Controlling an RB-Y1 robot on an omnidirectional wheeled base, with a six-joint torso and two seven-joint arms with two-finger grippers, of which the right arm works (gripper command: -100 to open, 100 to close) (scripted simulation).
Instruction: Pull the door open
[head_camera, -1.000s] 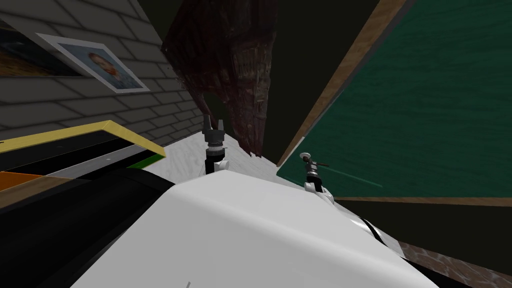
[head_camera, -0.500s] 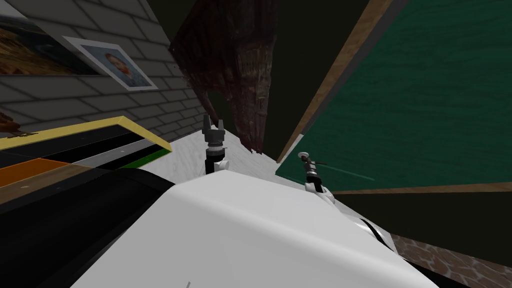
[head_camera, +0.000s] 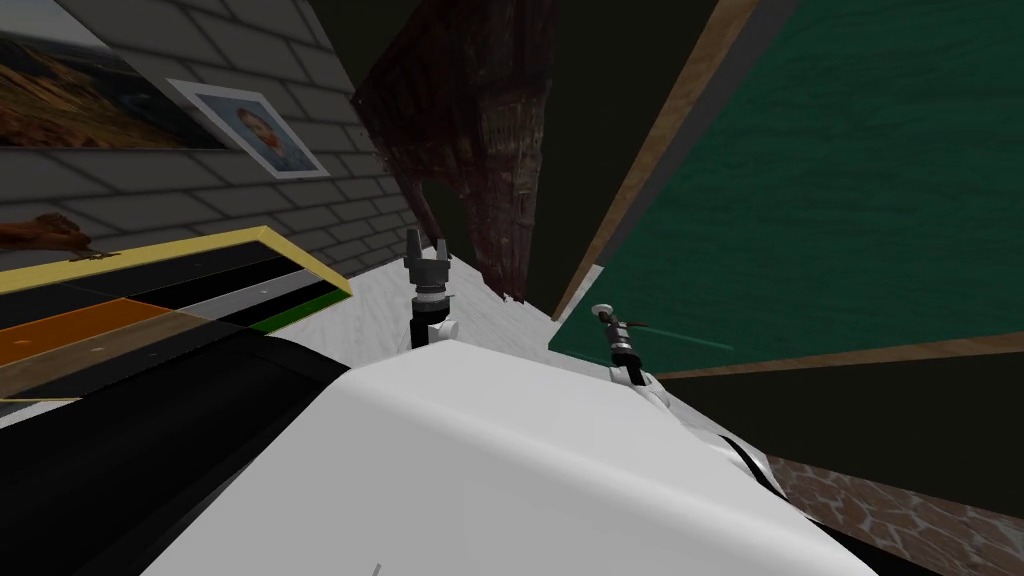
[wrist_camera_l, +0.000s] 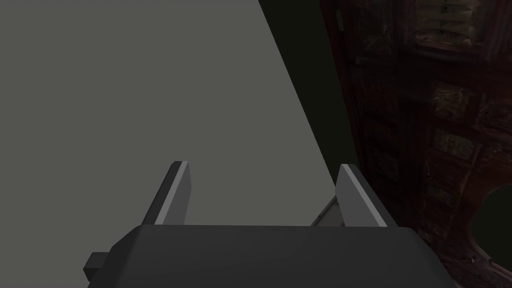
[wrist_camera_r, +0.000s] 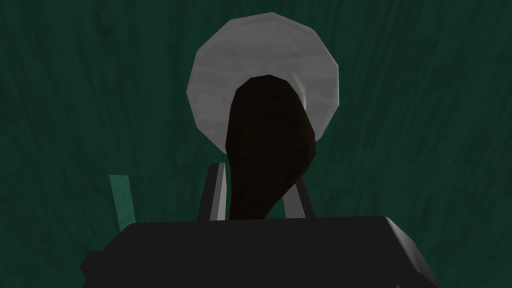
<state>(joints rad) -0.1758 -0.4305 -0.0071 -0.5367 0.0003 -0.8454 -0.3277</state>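
The right gripper (wrist_camera_r: 257, 175) is clamped on the dark lever handle (wrist_camera_r: 265, 140) of the dark green door (wrist_camera_r: 425, 125). Its two thin fingers press the lever's sides, just below the round grey plate (wrist_camera_r: 260, 45) that seats the handle on the door. That grip sits low on the door, close to its light brown wooden edge strip (head_camera: 665, 140).

Over the last second the whole scene has slid in the head view. The framed portrait (head_camera: 262, 130) on the grey brick wall (head_camera: 150, 200), well away from the door, has drifted across the picture, so the robot itself has turned or rolled. The brown band under the door's green panel lay level a second ago and now slopes upward. The gripper has kept its place on the lever throughout. I take that to mean the door is swinging with the robot and the pull is under way, with the hold not slipping. How wide the door now stands I cannot tell.

The left gripper (head_camera: 426, 245) hangs apart from the door, on the side of the dark red-brown cupboard (head_camera: 480, 130). Its fingers are spread and empty.
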